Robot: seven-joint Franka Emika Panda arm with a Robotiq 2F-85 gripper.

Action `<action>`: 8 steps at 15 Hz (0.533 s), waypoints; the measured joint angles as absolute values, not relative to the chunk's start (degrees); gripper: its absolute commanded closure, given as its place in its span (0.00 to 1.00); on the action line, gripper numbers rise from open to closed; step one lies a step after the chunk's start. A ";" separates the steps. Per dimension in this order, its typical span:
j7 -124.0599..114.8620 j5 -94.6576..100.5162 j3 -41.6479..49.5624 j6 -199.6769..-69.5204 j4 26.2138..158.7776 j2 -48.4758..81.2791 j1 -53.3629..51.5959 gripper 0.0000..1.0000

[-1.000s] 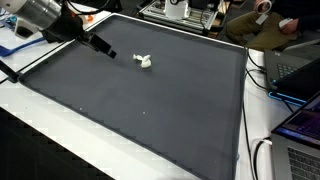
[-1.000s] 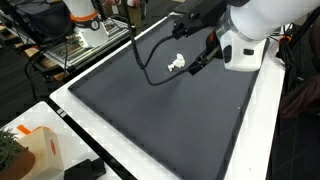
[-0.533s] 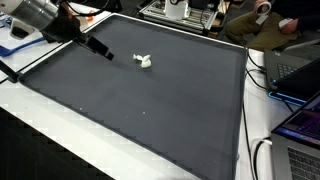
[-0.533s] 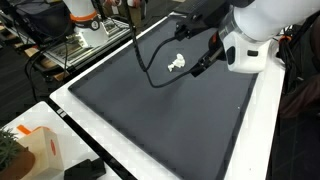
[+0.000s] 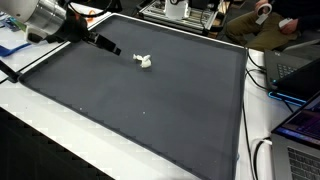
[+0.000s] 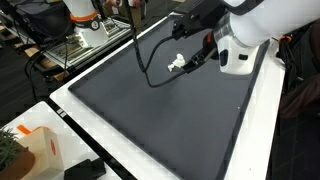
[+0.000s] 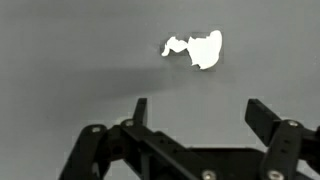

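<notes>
Moved: end effector (image 7: 196,108) shifted slightly toward white piece (image 7: 197,48); piece itself unmoved.
End effector: released, jaws spread wide, nothing between them, hovering over mat (image 7: 60,50).
White piece: lying on the dark mat, apart from both fingers, ahead of the gap in wrist view.
Risk: small, irregular, probably light; likely knocked aside by one finger if lowered off-centre, or squeezed out sideways on closing.

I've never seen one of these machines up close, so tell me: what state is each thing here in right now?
Dark mat, spread flat.
White object, lying on the mat, untouched.
End effector, open, holding nothing, hovering above the mat near the white object.
Laptop, lid open, screen lit.
</notes>
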State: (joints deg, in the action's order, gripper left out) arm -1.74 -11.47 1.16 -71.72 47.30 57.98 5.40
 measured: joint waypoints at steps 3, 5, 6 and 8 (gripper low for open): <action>-1.73 -11.47 1.05 -69.20 45.95 59.04 5.29 0.00; -1.63 -11.79 0.91 -68.46 45.23 59.59 5.29 0.00; -1.60 -11.81 0.84 -68.34 45.04 59.74 5.30 0.00; -1.58 -11.82 0.80 -68.29 44.96 59.78 5.30 0.00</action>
State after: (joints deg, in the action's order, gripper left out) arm -1.58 -11.82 0.80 -68.29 44.96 59.78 5.30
